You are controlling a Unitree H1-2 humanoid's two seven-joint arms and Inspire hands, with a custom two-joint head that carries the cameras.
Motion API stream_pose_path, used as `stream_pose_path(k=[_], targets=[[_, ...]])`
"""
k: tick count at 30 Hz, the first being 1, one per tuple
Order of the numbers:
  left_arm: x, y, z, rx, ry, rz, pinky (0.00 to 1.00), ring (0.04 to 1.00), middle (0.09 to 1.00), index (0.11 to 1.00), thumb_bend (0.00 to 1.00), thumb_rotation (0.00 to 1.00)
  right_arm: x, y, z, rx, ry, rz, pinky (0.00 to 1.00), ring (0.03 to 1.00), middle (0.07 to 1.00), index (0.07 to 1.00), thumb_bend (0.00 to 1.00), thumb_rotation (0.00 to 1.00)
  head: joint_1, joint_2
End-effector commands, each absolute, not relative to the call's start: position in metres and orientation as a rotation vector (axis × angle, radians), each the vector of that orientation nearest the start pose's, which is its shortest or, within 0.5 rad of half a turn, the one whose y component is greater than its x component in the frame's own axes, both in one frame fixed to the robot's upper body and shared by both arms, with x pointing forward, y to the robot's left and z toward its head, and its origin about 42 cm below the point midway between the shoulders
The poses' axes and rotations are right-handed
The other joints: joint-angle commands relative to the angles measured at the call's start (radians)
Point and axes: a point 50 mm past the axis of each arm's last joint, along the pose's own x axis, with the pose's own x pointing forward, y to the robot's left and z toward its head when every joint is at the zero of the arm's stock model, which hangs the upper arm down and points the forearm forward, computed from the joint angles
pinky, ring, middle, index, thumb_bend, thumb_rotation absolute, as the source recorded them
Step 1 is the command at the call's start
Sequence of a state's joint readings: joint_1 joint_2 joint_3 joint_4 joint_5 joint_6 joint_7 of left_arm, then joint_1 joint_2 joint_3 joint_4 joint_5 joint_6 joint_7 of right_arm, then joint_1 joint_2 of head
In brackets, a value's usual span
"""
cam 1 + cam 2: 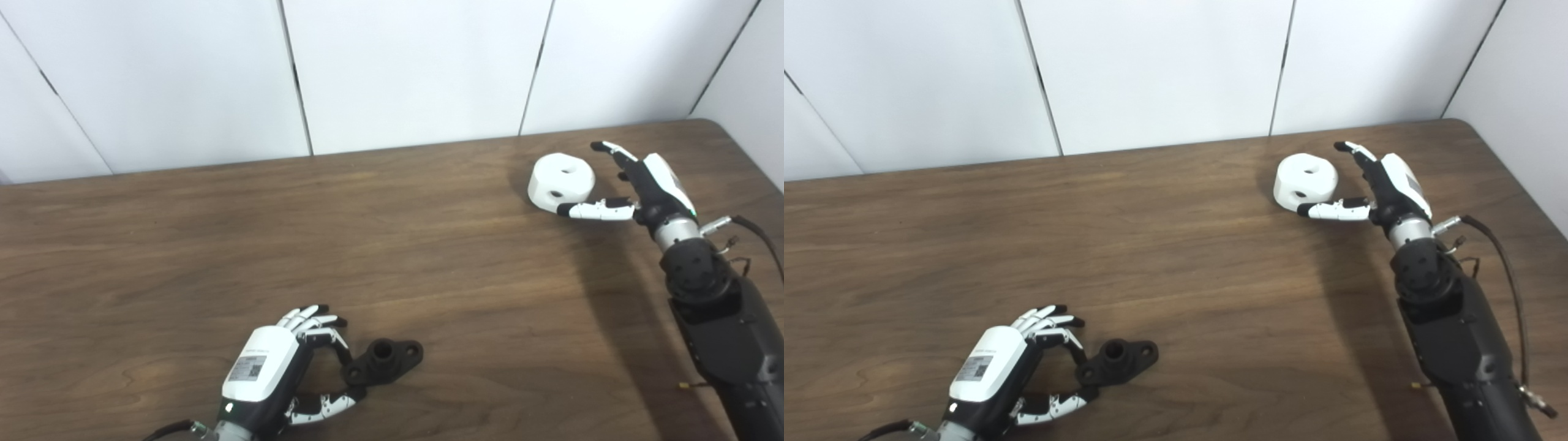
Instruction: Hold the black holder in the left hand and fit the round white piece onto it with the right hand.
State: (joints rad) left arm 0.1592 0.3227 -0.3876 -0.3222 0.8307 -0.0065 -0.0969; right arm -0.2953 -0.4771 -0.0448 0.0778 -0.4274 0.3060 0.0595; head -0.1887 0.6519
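left hand (pixel 275 373) seemingly pinching one black holder (pixel 384 360) | right hand (pixel 637 184) spread beside one white piece (pixel 560 181)

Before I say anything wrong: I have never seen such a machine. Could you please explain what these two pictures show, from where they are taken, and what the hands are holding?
Both pictures come from two cameras side by side on a humanoid robot's head, looking down at a brown wooden table, so they show one scene from slightly different places. The two arms enter from the bottom edge, each ending in a hand with fingers and a thumb. The left hand has its fingers curled at one end of a black holder, which lies flat on the table near the robot; it is not lifted. Farther away, the right hand is spread open around a round white piece, its thumb against the side, not yet closed. The white piece is not truly held yet.
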Motion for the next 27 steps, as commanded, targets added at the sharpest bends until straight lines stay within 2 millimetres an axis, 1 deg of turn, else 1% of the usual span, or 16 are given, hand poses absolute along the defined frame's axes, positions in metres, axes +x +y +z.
stream_pose_path(k=[1,2,7,10,18,21,27], targets=[[0.194,0.207,0.1,1.113,-0.074,-0.526,0.89,0.898,0.792,0.489,0.52,0.04,0.386,-0.382,0.226,-0.905,-0.012,-0.222,0.87,0.949,0.937,0.881,0.9,0.35,-0.001,0.001],[0.194,0.207,0.1,1.114,-0.073,-0.526,0.9,0.898,0.793,0.489,0.52,0.04,0.388,-0.382,0.226,-0.905,-0.012,-0.222,0.86,0.947,0.935,0.88,0.9,0.35,-0.001,0.001],[0.194,0.209,0.097,1.114,-0.067,-0.524,0.89,0.897,0.793,0.489,0.52,0.04,0.395,-0.38,0.223,-0.896,-0.001,-0.22,0.88,0.954,0.937,0.885,0.9,0.34,-0.026,-0.026],[0.194,0.211,0.095,1.115,-0.069,-0.523,0.89,0.893,0.789,0.489,0.52,0.05,0.397,-0.378,0.222,-0.899,0.009,-0.223,0.88,0.955,0.938,0.886,0.9,0.34,-0.036,-0.029],[0.194,0.213,0.093,1.113,-0.074,-0.536,0.9,0.904,0.795,0.489,0.52,0.04,0.402,-0.375,0.223,-0.902,0.015,-0.205,0.9,0.972,0.949,0.89,0.88,0.34,-0.035,-0.029],[0.194,0.213,0.093,1.111,-0.071,-0.538,0.9,0.904,0.796,0.489,0.52,0.04,0.404,-0.374,0.224,-0.904,0.01,-0.206,0.9,0.971,0.943,0.87,0.89,0.35,-0.033,-0.03],[0.193,0.212,0.093,1.11,-0.073,-0.537,0.89,0.899,0.793,0.489,0.52,0.05,0.406,-0.373,0.225,-0.912,0.007,-0.209,0.89,0.955,0.926,0.799,0.88,0.35,-0.033,-0.03]])
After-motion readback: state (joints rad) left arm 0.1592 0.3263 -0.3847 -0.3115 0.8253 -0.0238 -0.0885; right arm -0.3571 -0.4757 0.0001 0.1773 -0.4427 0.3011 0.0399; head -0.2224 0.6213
